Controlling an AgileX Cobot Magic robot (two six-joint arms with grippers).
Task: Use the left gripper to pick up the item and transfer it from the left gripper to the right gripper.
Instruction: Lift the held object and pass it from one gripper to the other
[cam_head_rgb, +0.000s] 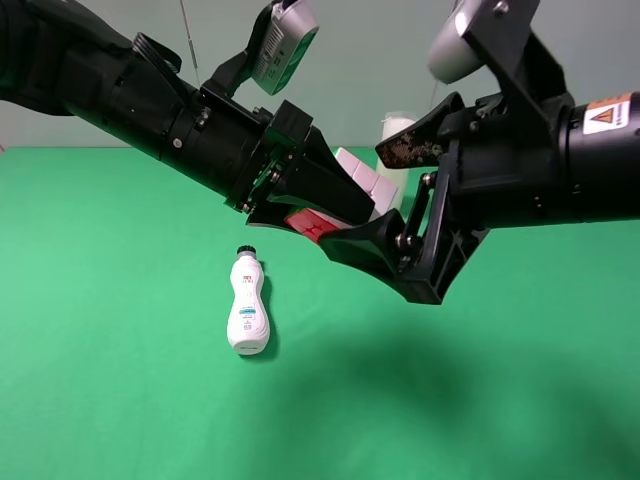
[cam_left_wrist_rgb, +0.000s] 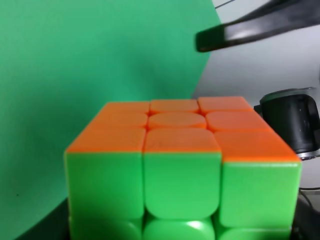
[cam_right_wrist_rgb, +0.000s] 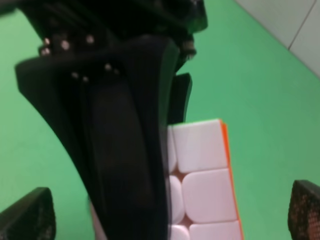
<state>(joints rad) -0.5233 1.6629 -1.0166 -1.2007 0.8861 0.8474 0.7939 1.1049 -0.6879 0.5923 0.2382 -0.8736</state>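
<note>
The item, a puzzle cube (cam_head_rgb: 362, 178), is held in the air above the green table by my left gripper (cam_head_rgb: 343, 205), which is shut on it. White and red faces show in the exterior view, green and orange faces in the left wrist view (cam_left_wrist_rgb: 182, 185), and a white face in the right wrist view (cam_right_wrist_rgb: 202, 175). My right gripper (cam_head_rgb: 372, 200) is open, with one jaw above the cube and one below it. Its two fingertips (cam_right_wrist_rgb: 30, 215) stand wide on either side of the cube and of the left gripper's black finger (cam_right_wrist_rgb: 120, 150). The right jaws do not touch the cube.
A white bottle with a black cap (cam_head_rgb: 248, 305) lies on the green table (cam_head_rgb: 120, 380) below the left arm. A tall white cylinder (cam_head_rgb: 397, 132) stands behind the two grippers. A grey wall runs along the back.
</note>
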